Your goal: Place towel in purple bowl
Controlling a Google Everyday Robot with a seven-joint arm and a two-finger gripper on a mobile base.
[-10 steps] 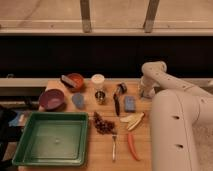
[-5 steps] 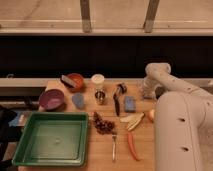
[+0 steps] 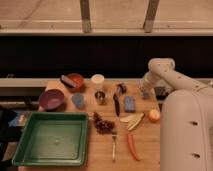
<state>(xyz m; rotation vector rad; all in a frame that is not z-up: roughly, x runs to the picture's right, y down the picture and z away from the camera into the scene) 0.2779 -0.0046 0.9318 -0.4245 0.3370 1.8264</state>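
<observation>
Containers first: we count two bowls, one tray and two small cups on the desk (image 3: 145,150). The purple bowl (image 3: 51,99) sits near the left edge and shows only its dark inside. The orange-red bowl (image 3: 76,81) is behind it, with a dark grey object (image 3: 67,80) lying across its left rim; we can't tell what that object is. The green tray (image 3: 51,138) is front left and we see just its bare floor. A white-topped cup (image 3: 98,80) stands at the back centre, with a small metal cup (image 3: 100,96) just in front of it; we can't read the contents of either. Loose items, one each: grey-blue rounded object (image 3: 78,100) just right of the purple bowl, dark-handled utensil (image 3: 118,98), blue sponge (image 3: 130,103), bunch of dark grapes (image 3: 102,123), fork (image 3: 114,145), carrot (image 3: 132,146) and a round orange-yellow fruit (image 3: 153,115). There are also pale banana-like pieces (image 3: 131,120) between the grapes and the fruit; we can't get a count on those. The white arm (image 3: 165,70) bends down to the back right of the desk. The hand (image 3: 145,88) is there, closed. Only bare desk shows under the hand, which is well apart from the purple bowl and across the desk from it, with the cups, utensil and sponge between the two.
</observation>
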